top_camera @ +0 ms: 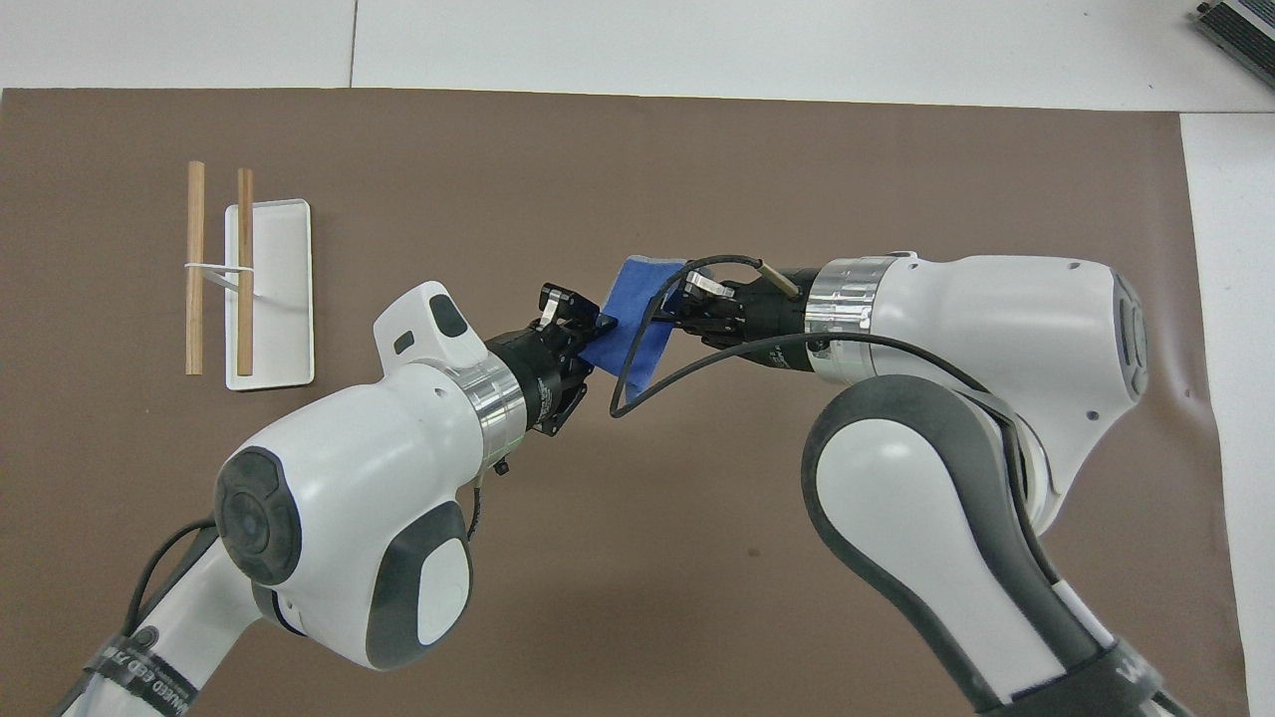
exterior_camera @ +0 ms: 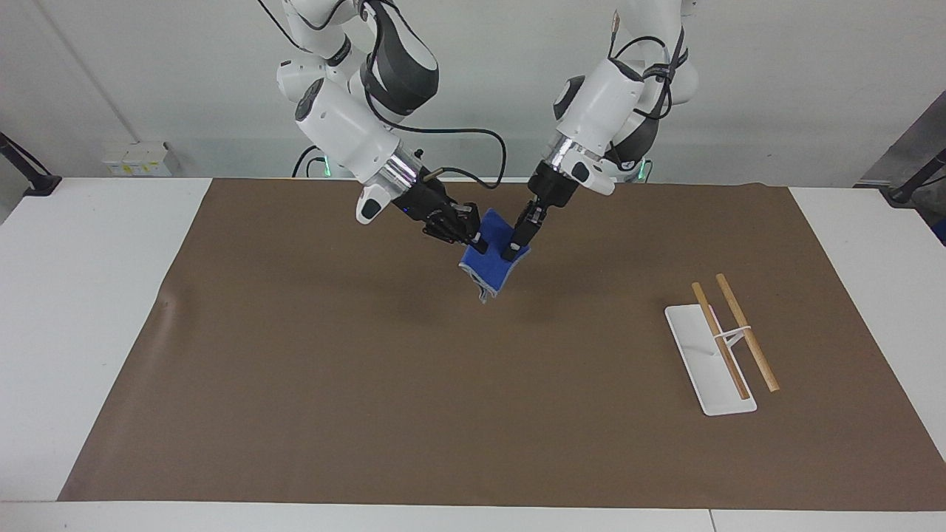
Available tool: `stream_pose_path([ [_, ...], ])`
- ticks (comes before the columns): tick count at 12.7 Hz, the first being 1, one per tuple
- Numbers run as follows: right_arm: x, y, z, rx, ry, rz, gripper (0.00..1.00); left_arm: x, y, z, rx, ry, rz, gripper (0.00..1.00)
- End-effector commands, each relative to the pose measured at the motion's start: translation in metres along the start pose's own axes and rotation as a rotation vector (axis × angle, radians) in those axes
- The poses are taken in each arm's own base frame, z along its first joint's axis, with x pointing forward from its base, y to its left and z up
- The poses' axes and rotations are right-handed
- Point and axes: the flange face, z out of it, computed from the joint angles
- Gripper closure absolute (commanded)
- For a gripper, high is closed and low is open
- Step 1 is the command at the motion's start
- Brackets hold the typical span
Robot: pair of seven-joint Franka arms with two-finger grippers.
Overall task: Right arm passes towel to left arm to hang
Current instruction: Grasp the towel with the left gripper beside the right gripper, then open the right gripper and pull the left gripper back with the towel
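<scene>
A white table (exterior_camera: 89,310) carried a large brown mat (exterior_camera: 414,399). On the mat, toward the left arm's end, stood a white rack (exterior_camera: 708,362) with two wooden rods (exterior_camera: 746,332).

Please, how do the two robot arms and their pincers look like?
Both are white jointed arms with rounded shells, dark-grey joint caps and a silver ring at each wrist. The right arm has a loose black cable looping to its wrist. Its black two-finger right pincer and the black left pincer look alike. The left arm bears small white lettering near its base.
</scene>
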Motion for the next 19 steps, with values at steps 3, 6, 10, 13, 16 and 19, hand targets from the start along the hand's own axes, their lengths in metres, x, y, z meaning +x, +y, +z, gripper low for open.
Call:
stream_pose_path([
  [3,-0.002,-0.001,-0.007,0.011,-0.011,0.02,1.0,0.007,-0.004,0.0,0.002,0.006,0.072,1.0],
  [6,0.0,0.001,-0.009,0.001,-0.004,0.012,0.42,0.015,-0.002,-0.001,0.001,0.012,0.156,1.0],
  [10,0.0,0.015,-0.021,-0.088,0.031,-0.045,0.17,0.069,0.008,-0.009,-0.002,0.061,0.295,1.0],
  [13,0.003,0.032,-0.043,-0.268,0.022,-0.142,0.09,0.131,0.014,-0.019,0.014,0.112,0.386,1.0],
  [16,0.0,0.043,-0.063,-0.486,0.024,-0.261,0.06,0.195,0.011,-0.025,0.037,0.161,0.448,1.0],
  [19,0.007,0.041,-0.082,-0.635,0.045,-0.341,0.03,0.253,0.007,-0.04,0.052,0.215,0.481,1.0],
])
